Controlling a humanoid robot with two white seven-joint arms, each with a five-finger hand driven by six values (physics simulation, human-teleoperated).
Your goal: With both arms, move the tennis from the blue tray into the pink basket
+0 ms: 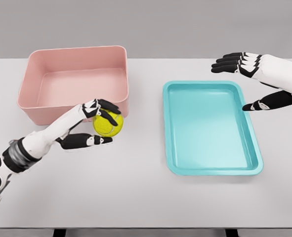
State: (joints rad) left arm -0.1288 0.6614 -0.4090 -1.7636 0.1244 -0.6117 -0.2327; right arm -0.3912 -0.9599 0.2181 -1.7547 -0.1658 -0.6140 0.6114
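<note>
A yellow-green tennis ball (108, 124) is held just in front of the pink basket's near right corner. My left hand (99, 123) is shut on it, fingers over the top and thumb underneath. The pink basket (37, 106) stands at the back left, with nothing visible inside. The blue tray (212, 169) lies right of centre and holds nothing. My right hand (243, 83) hovers open over the tray's far right edge, fingers spread and pointing left.
The white table (136, 192) stretches across the whole view, with its front edge near the bottom. A grey wall stands behind it.
</note>
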